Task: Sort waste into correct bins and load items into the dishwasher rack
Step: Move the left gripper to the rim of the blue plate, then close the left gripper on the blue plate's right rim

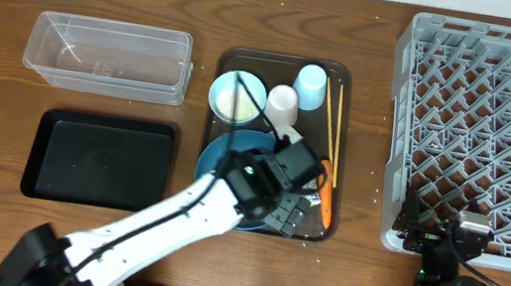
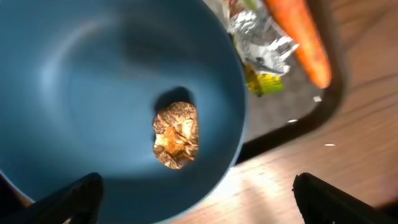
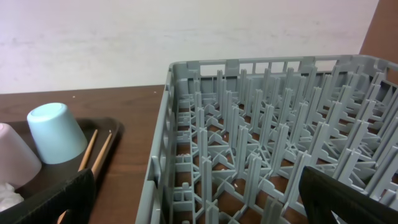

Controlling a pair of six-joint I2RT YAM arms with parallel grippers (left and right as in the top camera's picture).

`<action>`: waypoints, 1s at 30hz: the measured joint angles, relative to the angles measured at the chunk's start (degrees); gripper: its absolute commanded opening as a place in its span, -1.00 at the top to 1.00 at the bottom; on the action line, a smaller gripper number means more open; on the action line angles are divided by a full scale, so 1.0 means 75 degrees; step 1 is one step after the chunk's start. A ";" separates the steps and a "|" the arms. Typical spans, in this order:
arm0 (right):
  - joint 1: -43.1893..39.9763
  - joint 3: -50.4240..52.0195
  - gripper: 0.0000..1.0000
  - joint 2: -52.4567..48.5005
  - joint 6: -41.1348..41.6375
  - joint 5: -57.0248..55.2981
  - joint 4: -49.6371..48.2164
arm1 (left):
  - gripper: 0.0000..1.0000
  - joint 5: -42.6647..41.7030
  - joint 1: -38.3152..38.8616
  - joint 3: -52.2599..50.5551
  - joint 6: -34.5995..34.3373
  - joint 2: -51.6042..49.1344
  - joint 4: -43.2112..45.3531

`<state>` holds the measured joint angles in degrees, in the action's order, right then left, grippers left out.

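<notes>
The dark-blue plate (image 1: 229, 154) lies on the brown serving tray, with the small brown food lump (image 2: 176, 135) on it. My left gripper (image 1: 283, 215) hovers open and empty over the plate's (image 2: 93, 74) near rim; its jaws (image 2: 199, 205) hold nothing. The crumpled wrapper (image 2: 261, 43) and the carrot (image 2: 301, 37) lie beside the plate; the carrot also shows in the overhead view (image 1: 326, 195). The pale-blue bowl (image 1: 238, 97), whitish-pink cup (image 1: 283, 101), light-blue cup (image 1: 311, 86) and chopsticks (image 1: 332, 114) sit on the tray. My right gripper (image 1: 420, 231) is open at the rack's (image 1: 482, 135) front-left corner.
The clear tub (image 1: 107, 57) stands at the back left, with the black tray (image 1: 98, 159) in front of it. The brown serving tray (image 1: 339, 155) sits between them and the rack. The right wrist view shows the rack wall (image 3: 161, 143), light-blue cup (image 3: 56, 132) and chopsticks (image 3: 93, 152).
</notes>
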<state>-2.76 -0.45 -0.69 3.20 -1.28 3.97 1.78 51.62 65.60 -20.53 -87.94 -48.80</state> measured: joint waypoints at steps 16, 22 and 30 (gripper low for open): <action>0.0000 0.0000 -0.98 0.0000 0.0000 0.0000 0.0003 | -0.96 0.0542 0.0090 0.0000 0.0807 -0.1014 0.0924; 0.0000 0.0000 -0.98 0.0000 0.0000 0.0000 0.0000 | -0.96 0.0498 0.0090 0.0000 0.1192 -0.1370 0.0857; 0.0000 0.0000 -0.98 0.0000 0.0000 0.0000 0.0003 | -0.95 0.0425 0.0090 0.0000 0.1338 -0.1478 0.0909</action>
<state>-2.76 -0.45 -0.69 3.20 -1.28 3.99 4.97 52.29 65.60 -10.50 -99.02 -41.98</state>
